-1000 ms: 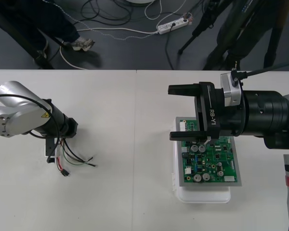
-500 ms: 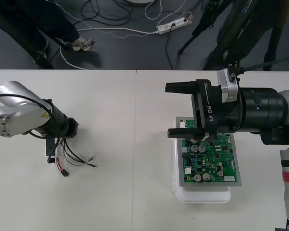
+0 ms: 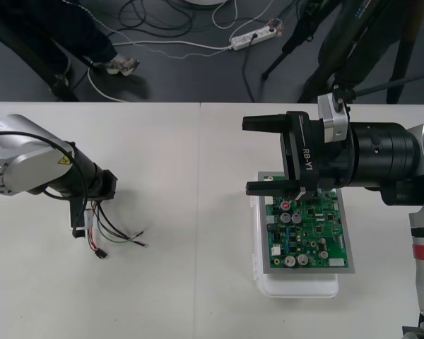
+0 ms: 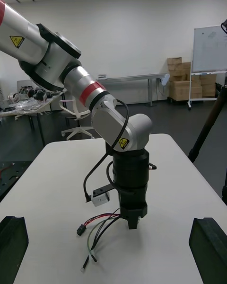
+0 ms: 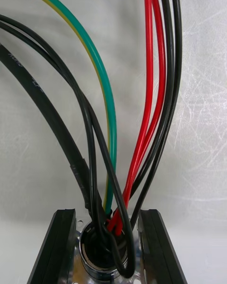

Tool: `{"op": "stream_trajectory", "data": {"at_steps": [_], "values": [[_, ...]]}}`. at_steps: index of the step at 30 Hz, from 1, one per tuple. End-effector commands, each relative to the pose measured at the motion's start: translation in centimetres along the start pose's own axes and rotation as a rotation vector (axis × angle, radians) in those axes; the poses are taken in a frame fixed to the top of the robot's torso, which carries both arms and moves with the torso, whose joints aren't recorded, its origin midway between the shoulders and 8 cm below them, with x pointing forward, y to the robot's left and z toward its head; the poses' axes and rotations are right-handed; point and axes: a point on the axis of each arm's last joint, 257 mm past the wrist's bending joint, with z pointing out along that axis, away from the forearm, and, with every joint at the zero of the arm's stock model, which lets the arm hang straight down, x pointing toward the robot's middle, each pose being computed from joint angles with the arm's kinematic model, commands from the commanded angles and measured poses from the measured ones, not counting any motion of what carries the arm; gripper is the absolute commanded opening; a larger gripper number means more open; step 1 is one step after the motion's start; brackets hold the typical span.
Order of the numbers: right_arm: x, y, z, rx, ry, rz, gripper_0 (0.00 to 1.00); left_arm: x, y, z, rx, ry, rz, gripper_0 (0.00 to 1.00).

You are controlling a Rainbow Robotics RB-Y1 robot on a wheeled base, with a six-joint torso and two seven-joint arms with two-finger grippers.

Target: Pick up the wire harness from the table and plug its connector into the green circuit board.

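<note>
Lettering "RB-Y1" on right end effector

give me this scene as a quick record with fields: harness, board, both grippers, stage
harness: small wire harness of thin red, black and green wires, fanned out over the plain light table at its left side; not plugged in
board: green circuit board on a white base, right side of the table
left gripper: black fingers shut on the harness's round metal socket
right gripper: open, empty, over the board's far end
stage: harness gripped, plugging not yet done
</note>
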Motion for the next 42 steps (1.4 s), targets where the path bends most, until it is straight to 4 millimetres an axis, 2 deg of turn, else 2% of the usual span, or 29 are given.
{"op": "stream_trajectory", "data": {"at_steps": [1, 11, 21, 38, 42], "values": [[-1.3, 0.1, 0.1, -0.035, 0.005, -0.040, 1.00, 2.2, -1.0, -4.4, 0.002, -0.010, -0.001, 0.00], [-1.1, 0.1, -0.1, -0.031, 0.008, -0.043, 1.00, 1.7, -1.0, -7.5, -0.050, -0.069, -0.073, 0.00], [-1.7, 0.2, -0.1, -0.037, -0.012, -0.033, 1.00, 0.0, 0.2, -10.2, -0.159, -0.120, -0.139, 0.00], [-1.4, 0.1, -0.1, -0.032, -0.001, -0.033, 1.00, -3.8, 1.4, -15.0, -0.383, -0.218, -0.300, 0.00], [-1.5, 0.1, -0.1, -0.032, -0.001, -0.035, 1.00, -3.7, 2.4, -15.8, -0.436, -0.203, -0.365, 0.00]]}}
